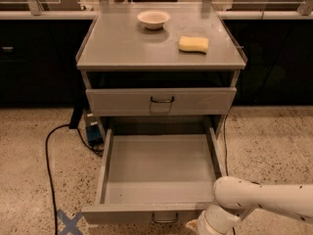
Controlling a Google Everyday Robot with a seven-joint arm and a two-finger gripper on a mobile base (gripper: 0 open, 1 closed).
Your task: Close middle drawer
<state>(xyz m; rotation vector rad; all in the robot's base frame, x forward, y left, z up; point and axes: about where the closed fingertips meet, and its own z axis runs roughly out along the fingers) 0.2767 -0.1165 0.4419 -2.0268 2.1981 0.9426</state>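
**Q:** What lies on the left of the scene?

**A:** A speckled floor carries a blue tape cross [66,222] near the bottom edge. A black cable [48,165] curves up from there to a small blue device [93,133] beside the cabinet's left leg.

**Q:** And in the middle?

**A:** A grey metal cabinet [122,48] stands against dark counters. A white bowl [153,18] sits toward the back of its flat top. A yellow sponge [193,44] lies to the right of the bowl, apart from it. Below the top is the upper drawer front [195,102], with a dark loop handle [162,100] at its centre. Beneath that, the middle drawer [159,173] is pulled far out toward the camera, and its shallow grey tray is bare. Its own handle [165,219] shows on the front panel at the bottom edge.

**Q:** Where is the robot's arm?

**A:** The white arm [266,199] enters from the lower right. It runs nearly level to a rounded elbow, then bends down toward the drawer's front right corner.

**Q:** And the gripper?

**A:** The gripper [194,226] sits low, right by the drawer front and just right of the handle. It is mostly cut off by the bottom edge. It is open, but I cannot tell whether it touches the drawer.
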